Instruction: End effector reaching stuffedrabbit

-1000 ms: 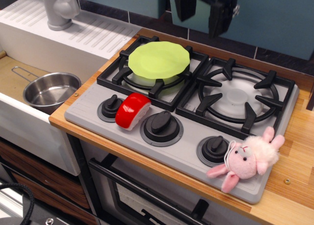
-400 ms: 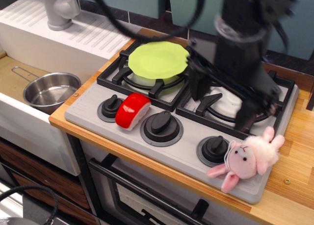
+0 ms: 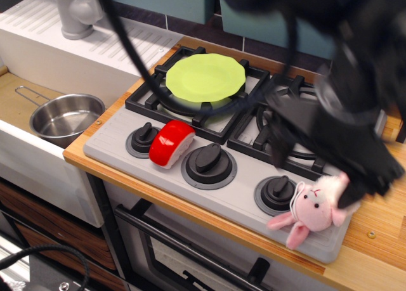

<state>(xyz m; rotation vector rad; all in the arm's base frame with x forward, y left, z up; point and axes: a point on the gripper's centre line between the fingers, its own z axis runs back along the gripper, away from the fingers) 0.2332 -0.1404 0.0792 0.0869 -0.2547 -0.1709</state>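
Note:
The stuffed rabbit (image 3: 312, 207) is a small pink plush with a pale fluffy body. It lies on the grey stove's front right corner, beside the right knob (image 3: 277, 193). My end effector (image 3: 320, 174) is a bulky black gripper head, motion-blurred, and hangs over the right burner just above and behind the rabbit. Its two fingers stand apart, one near the knob and the other (image 3: 363, 188) over the rabbit's feet. It holds nothing. The rabbit's upper right foot is hidden by it.
A light green plate (image 3: 205, 77) rests on the left burner. A red and white rounded toy (image 3: 171, 142) lies between the left knobs. A steel pot (image 3: 66, 117) sits in the sink at left, with a grey faucet (image 3: 76, 12) behind. The wooden counter (image 3: 380, 240) edges the stove (image 3: 117, 153).
The gripper has come down from the top of the picture, forward and to the right across the right burner, to just above the rabbit. The rabbit has not moved.

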